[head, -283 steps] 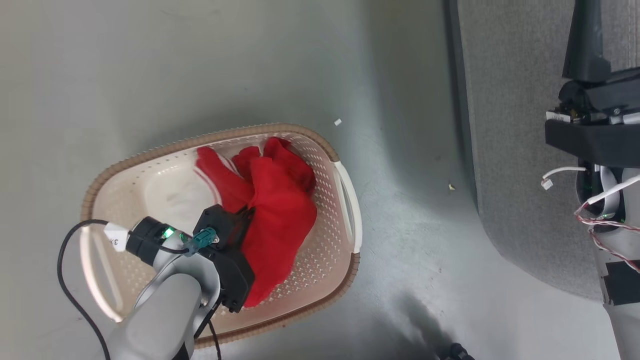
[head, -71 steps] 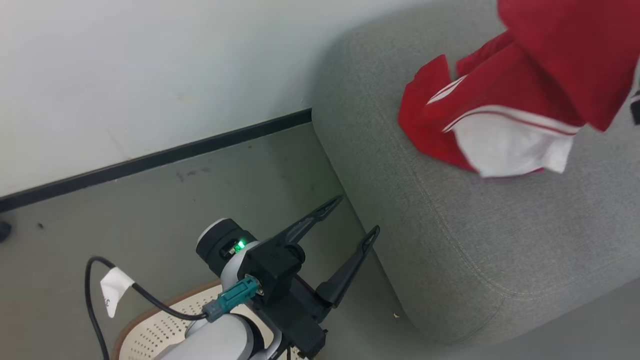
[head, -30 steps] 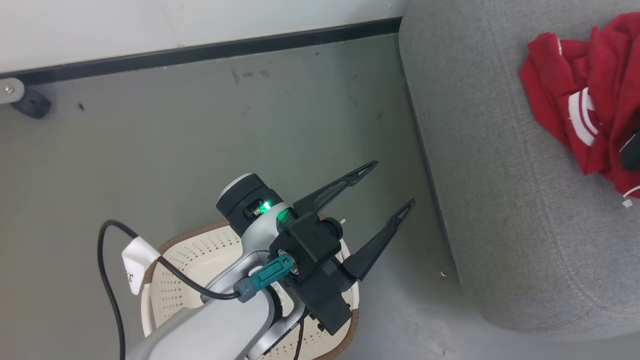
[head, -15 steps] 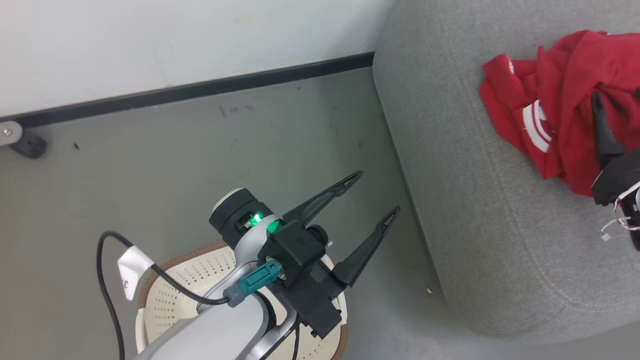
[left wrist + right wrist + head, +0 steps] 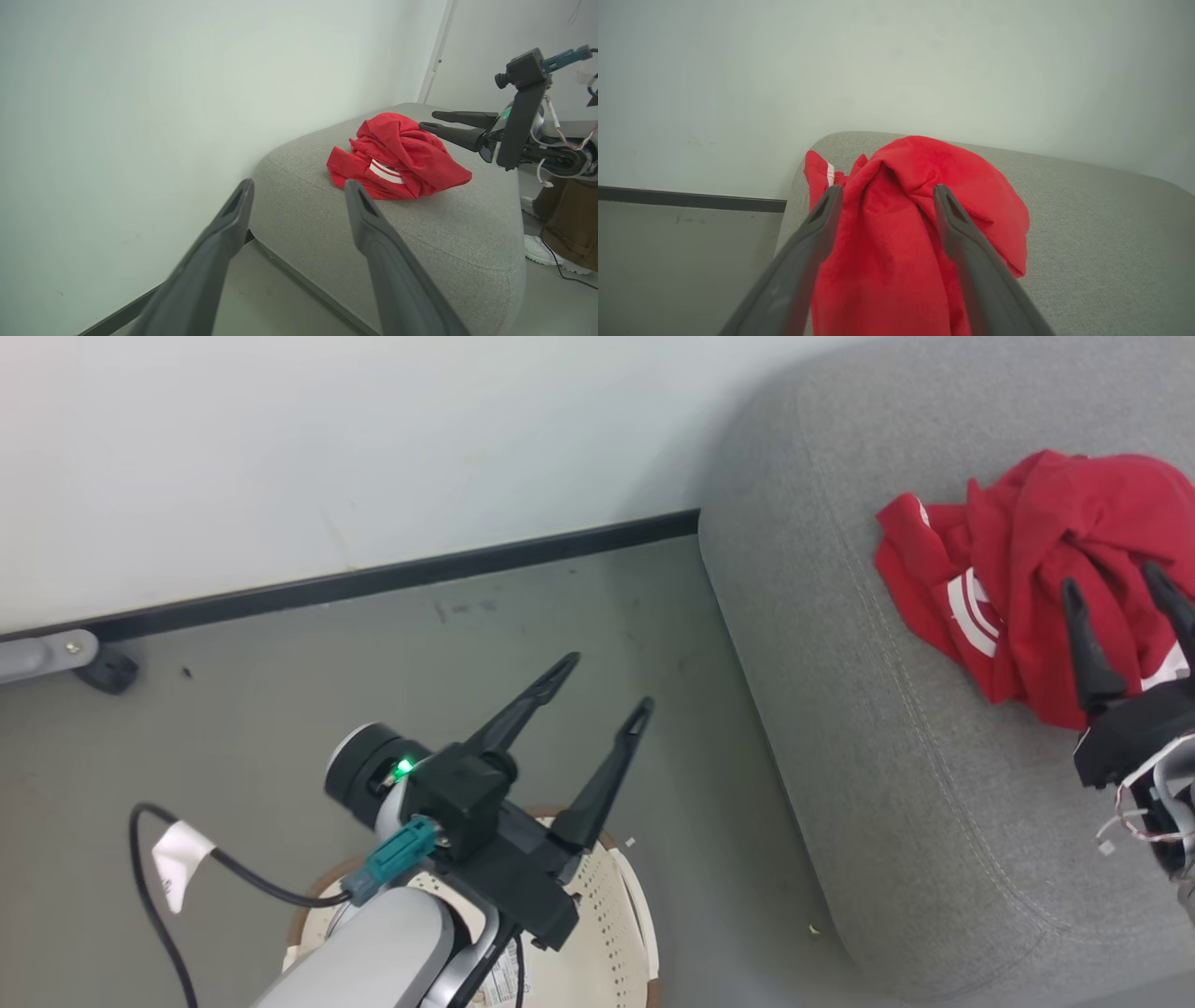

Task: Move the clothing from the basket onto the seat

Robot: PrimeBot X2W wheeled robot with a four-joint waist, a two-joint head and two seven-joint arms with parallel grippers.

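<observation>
Clothing (image 5: 1036,551): one crumpled red heap with white stripe marks, lying on the seat (image 5: 887,756), towards the end nearest the wall (image 5: 280,448).
Seat: light grey cushion with a seam line, standing on the floor (image 5: 280,691).
Basket (image 5: 611,933): cream, perforated, brown rim; on the floor near the seat, partly hidden by the left arm (image 5: 373,952); contents cannot be told.
Left jaws: wide open, holding nothing, fingers over the floor by the basket.
Right jaws: wide open, holding nothing, tips at the heap's near side.
</observation>
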